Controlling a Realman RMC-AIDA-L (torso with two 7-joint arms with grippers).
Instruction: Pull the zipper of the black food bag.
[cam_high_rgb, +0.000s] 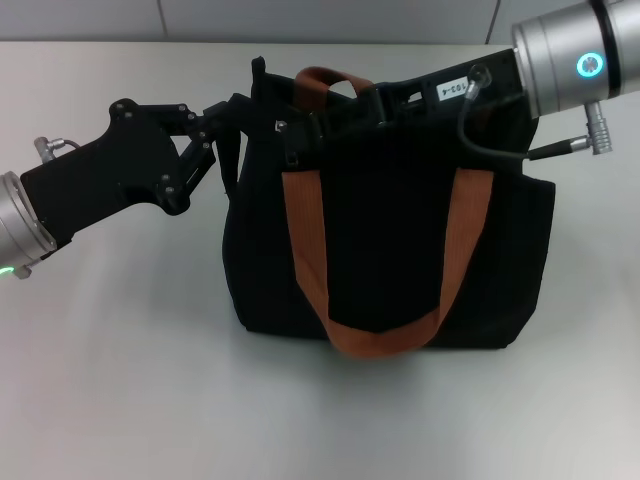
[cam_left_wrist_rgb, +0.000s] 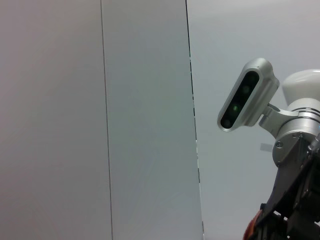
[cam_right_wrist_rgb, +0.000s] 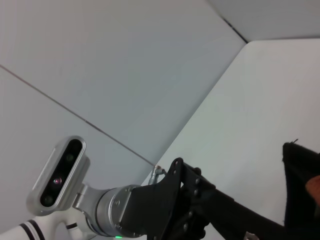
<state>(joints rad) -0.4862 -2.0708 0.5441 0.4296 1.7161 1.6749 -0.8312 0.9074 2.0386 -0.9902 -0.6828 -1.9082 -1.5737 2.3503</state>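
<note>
the left gripper (cam_high_rgb: 243, 128) is pinching the soft black food bag (cam_high_rgb: 390, 240) corner, bracing it; right gripper's (cam_high_rgb: 385, 105) fingers are hidden.

Black food bag (cam_high_rgb: 400, 250), orange-brown handles (cam_high_rgb: 310, 250)

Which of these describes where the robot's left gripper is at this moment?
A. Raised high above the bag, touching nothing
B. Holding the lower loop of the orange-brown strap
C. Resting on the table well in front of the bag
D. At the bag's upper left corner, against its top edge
D: in the head view the left gripper reaches in from the left to the upper corner of the black food bag, far from the strap loop hanging low on the front.
</note>
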